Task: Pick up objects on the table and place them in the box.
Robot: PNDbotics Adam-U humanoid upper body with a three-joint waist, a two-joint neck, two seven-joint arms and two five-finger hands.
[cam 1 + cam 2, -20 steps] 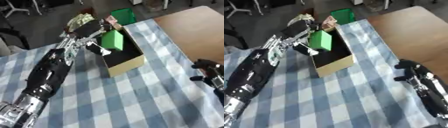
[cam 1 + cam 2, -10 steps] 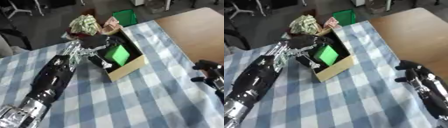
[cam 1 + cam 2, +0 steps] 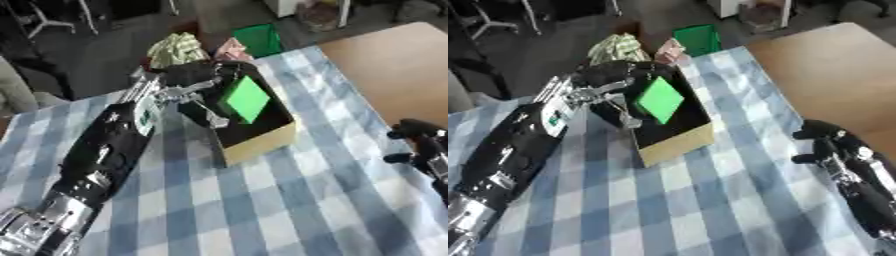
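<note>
Inside the box (image 3: 249,131), a green block (image 3: 244,98) tilted on one corner, leaning diamond-wise against the dark interior, near the box's left wall and just right of the left hand (image 3: 194,85). Cannot tell whether the fingers (image 3: 210,114) touch the green piece or sit just apart from it; spread and mostly straight over the box's left rim, curled round nothing visible, so probably let go. Long diagonal of the green piece running up and down in the view, lower corner down in the box. Judged as the placing step about done, with retreat of the left arm up and leftward the likely call. Left hand far nearer the box than the right hand (image 3: 829,145), which shows at the right edge over the checked tabletop (image 3: 289,200), fingers too dark to read, cannot tell. Behind the box, at the tabletop's far edge, a pale crumpled bundle (image 3: 178,47), a pinkish item (image 3: 231,49) and a green container (image 3: 258,38), close together; uncertain which count as remaining objects. Open cloth in front of and to the right of the box, bare wood (image 3: 398,65) further right. Risk: a finger catching the box wall on withdrawal and dragging it.
</note>
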